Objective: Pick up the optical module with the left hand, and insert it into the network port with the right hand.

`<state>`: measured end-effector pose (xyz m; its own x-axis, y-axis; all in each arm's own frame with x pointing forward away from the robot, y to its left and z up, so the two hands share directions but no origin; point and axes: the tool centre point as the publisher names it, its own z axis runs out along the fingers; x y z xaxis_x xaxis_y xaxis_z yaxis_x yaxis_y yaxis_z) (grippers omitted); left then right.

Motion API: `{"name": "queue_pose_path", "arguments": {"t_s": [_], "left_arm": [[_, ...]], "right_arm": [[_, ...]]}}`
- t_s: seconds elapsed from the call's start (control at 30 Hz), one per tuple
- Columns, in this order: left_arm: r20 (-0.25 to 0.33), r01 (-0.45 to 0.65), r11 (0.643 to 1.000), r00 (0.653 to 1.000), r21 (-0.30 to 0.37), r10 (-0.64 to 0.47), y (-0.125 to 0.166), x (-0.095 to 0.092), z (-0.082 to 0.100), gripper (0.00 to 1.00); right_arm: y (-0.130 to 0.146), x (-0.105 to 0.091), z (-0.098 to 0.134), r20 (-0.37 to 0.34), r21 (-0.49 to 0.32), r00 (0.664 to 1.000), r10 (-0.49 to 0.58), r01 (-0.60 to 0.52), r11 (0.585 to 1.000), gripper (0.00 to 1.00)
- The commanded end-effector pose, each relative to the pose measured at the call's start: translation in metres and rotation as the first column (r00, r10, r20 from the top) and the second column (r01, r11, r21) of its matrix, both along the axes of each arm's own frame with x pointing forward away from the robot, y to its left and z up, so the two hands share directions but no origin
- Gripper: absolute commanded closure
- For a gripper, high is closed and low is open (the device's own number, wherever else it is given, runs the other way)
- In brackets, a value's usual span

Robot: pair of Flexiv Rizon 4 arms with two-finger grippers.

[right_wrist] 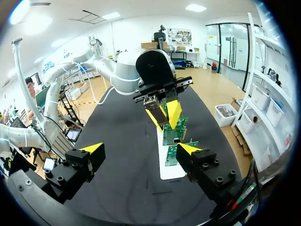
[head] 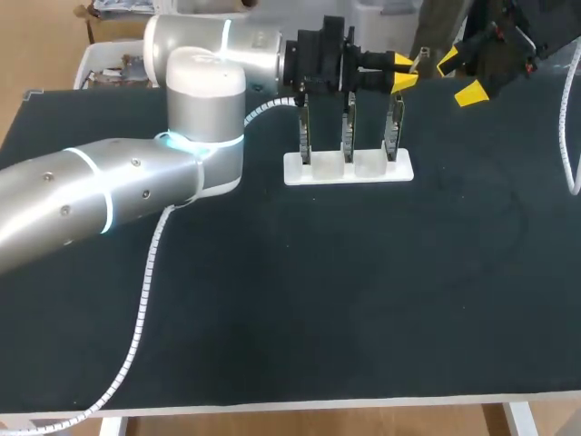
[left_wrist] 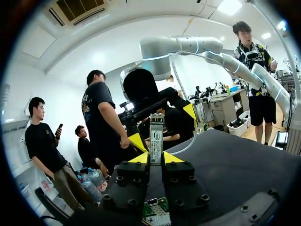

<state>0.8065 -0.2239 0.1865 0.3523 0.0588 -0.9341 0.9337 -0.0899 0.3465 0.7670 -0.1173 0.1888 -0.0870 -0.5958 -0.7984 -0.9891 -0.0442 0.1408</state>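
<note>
My left pincer [left_wrist: 155,157] is clenched on the module [left_wrist: 156,140], which stands upright between its yellow tips, held up over the boards [head: 349,136] in their white stand [head: 318,171]. My right pincer [right_wrist: 141,148] is spread wide and empty, facing the left one from nearby. I judge the pickup done. Handover to the right and insertion into the port remain.
</note>
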Motion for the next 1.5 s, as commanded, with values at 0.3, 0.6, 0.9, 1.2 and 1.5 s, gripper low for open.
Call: {"name": "queue_pose_path", "arguments": {"t_s": [0.3,0.6,0.9,1.2,1.5], "left_arm": [[0.001,0.004,1.000,1.000,0.000,-0.004,-0.001,0.002,0.000,1.00],[0.001,0.004,1.000,1.000,0.000,-0.004,-0.001,0.002,0.000,1.00],[0.001,0.004,1.000,1.000,0.000,-0.004,-0.001,0.002,0.000,1.00],[0.001,0.004,1.000,1.000,0.000,-0.004,-0.001,0.002,0.000,1.00],[0.001,0.004,1.000,1.000,0.000,-0.004,-0.001,0.002,0.000,1.00]], "right_arm": [[-0.001,-0.002,0.010,0.040,0.021,0.999,0.004,-0.004,1.000,0.00],[0.015,-0.001,0.027,0.116,0.028,0.992,0.056,-0.060,0.998,0.00],[0.033,0.005,0.027,0.165,0.075,0.983,0.075,-0.088,0.993,0.00],[0.036,0.015,0.033,0.216,0.088,0.974,0.066,-0.087,0.992,0.00],[0.045,0.016,0.031,0.223,0.099,0.971,0.082,-0.106,0.989,0.00]]}}
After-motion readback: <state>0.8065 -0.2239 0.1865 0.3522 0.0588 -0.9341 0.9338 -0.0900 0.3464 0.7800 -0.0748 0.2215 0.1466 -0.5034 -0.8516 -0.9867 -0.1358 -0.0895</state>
